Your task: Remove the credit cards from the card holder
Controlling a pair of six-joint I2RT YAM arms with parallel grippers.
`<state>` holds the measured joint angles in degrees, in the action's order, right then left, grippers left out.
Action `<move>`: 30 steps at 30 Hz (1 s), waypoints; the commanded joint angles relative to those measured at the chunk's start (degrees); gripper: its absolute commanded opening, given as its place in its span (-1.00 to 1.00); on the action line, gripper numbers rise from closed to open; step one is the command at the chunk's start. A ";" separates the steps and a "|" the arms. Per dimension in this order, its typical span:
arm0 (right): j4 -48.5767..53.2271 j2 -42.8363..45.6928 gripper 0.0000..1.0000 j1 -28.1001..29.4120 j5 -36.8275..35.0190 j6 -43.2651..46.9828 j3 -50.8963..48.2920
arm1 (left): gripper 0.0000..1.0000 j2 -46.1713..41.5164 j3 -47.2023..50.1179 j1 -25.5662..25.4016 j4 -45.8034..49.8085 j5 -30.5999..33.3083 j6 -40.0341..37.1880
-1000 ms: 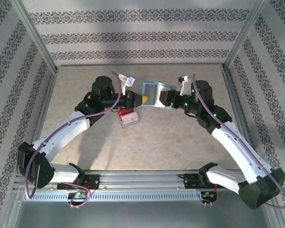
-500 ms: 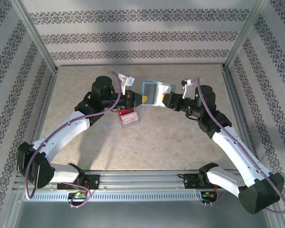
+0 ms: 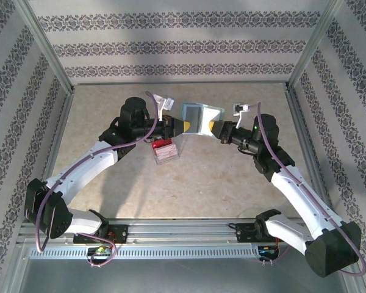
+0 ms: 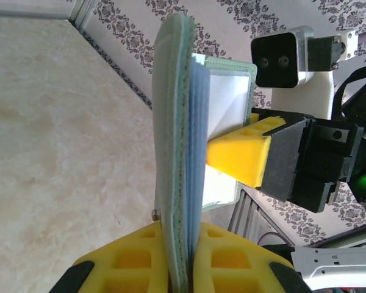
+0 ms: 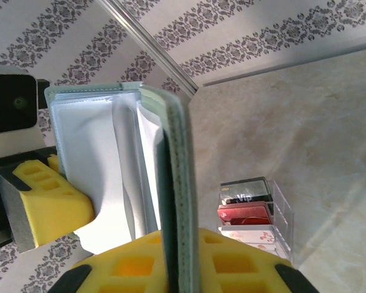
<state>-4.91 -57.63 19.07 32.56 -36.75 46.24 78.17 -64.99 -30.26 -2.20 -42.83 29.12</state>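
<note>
The pale teal card holder [image 3: 200,118] hangs in the air between both arms, spread open. My left gripper [image 3: 182,127] is shut on its left edge; in the left wrist view the holder [image 4: 178,140] stands edge-on between my yellow fingers [image 4: 140,262]. My right gripper [image 3: 215,127] is shut on the other panel [image 5: 175,171], at the bottom of the right wrist view. The holder's clear inner pockets [image 5: 104,165] look pale; I cannot tell whether they hold cards. A dark grey credit card [image 5: 247,190] and a red one [image 5: 244,212] stand in a clear tray.
The clear plastic tray [image 3: 165,151] sits on the beige table just below the left gripper. Patterned walls with metal posts close in the table on three sides. Open tabletop [image 3: 219,183] lies in front of the arms.
My right gripper has closed on the holder's right panel and its wrist has turned a little. The left gripper has kept its hold in place.
</note>
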 commanded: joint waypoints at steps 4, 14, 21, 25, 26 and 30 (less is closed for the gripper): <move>-5.64 0.26 -0.81 -0.30 1.30 -2.35 -1.57 | -0.73 -0.01 -0.85 -0.11 -6.12 -3.26 1.85; -5.07 1.18 -0.95 -0.64 -0.02 -2.52 -2.03 | -0.54 -0.82 1.16 0.94 -10.91 -4.24 5.33; -5.46 0.92 -0.98 -0.70 0.05 -2.91 -2.00 | -0.47 -0.39 2.09 1.56 -14.43 -5.57 8.16; -5.29 0.96 -0.99 -0.78 0.05 -2.93 -1.94 | -0.36 -0.26 2.32 1.86 -15.87 -5.86 9.08; -5.30 0.99 -0.99 -0.77 0.12 -2.82 -1.94 | -0.36 -0.22 2.34 1.96 -16.18 -5.95 9.30; -5.38 0.82 -0.99 -0.78 0.44 -2.54 -1.59 | -0.38 0.59 2.35 2.16 -18.02 -6.47 10.56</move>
<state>-8.40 -57.36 18.85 32.86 -39.13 44.71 78.17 -63.18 -28.75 -14.83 -47.57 38.02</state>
